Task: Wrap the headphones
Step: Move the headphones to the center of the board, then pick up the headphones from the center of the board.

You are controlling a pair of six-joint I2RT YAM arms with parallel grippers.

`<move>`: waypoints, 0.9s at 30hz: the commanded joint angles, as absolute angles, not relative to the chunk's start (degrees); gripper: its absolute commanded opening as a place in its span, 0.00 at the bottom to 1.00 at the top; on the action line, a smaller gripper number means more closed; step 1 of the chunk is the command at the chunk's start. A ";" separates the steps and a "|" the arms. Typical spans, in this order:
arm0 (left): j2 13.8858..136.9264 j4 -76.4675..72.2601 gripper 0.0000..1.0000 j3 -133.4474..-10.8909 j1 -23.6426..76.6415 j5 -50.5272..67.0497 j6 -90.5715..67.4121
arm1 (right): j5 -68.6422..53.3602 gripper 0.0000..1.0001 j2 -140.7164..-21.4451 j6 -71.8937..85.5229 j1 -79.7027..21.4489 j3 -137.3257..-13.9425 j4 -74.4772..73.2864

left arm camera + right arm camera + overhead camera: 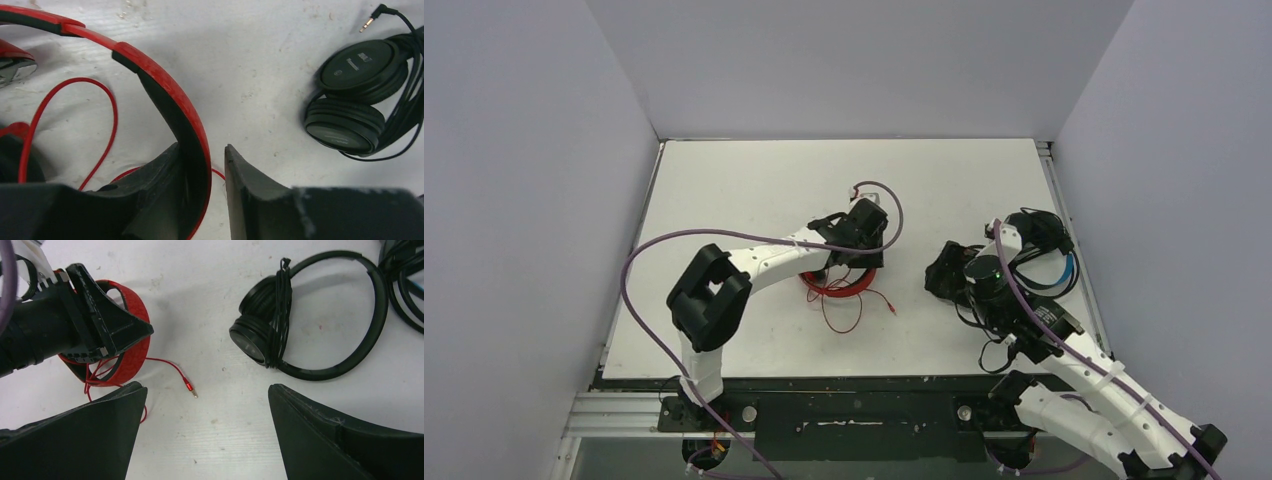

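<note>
The red headphones lie at the table's middle, their red cord loose and ending in a plug. My left gripper is open around the red headband. The band leans on the left finger, with a gap to the right finger. The all-black headphones, cable wound on the earcups, lie right of centre and also show in the left wrist view. The blue-banded headphones lie far right. My right gripper is wide open and empty above the table beside the black pair.
White table enclosed by grey walls on three sides. The black headphones' plug lies loose beside them. My left arm stretches across the table's left half; a purple cable loops off it.
</note>
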State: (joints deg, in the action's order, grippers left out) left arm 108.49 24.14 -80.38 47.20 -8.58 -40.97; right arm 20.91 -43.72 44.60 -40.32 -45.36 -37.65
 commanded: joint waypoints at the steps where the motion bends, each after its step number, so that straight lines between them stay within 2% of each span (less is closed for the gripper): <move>1: 108.02 17.84 0.39 -80.77 47.81 -7.14 -44.15 | 20.67 0.96 -41.35 49.45 -40.36 -42.57 -39.51; 3: 106.68 17.66 0.50 -81.11 47.72 -7.16 -43.26 | 20.75 0.95 -41.14 50.18 -40.34 -42.13 -39.48; 6: 104.20 19.01 0.56 -82.34 47.42 -7.12 -41.62 | 20.63 0.93 -42.70 50.24 -40.34 -42.34 -38.93; 13: 90.59 20.31 0.55 -77.00 43.57 -6.80 -39.11 | 16.35 0.87 -53.66 50.81 -40.56 -43.54 -31.51; 21: 69.44 25.28 0.54 -63.08 31.89 -1.83 -36.38 | 19.55 0.72 -75.20 54.96 -45.54 -52.91 -26.33; 25: 63.23 30.25 0.54 -60.16 25.39 1.67 -33.90 | 19.59 0.62 -82.55 54.01 -46.47 -56.96 -23.99; 27: 60.94 31.88 0.54 -59.17 22.36 4.20 -32.63 | 18.69 0.60 -85.28 53.90 -46.43 -58.21 -22.71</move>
State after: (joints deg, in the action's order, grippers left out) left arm 64.40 26.98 -60.95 26.65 -1.78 -36.40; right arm 17.30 -81.80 53.25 -46.24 -54.39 -27.07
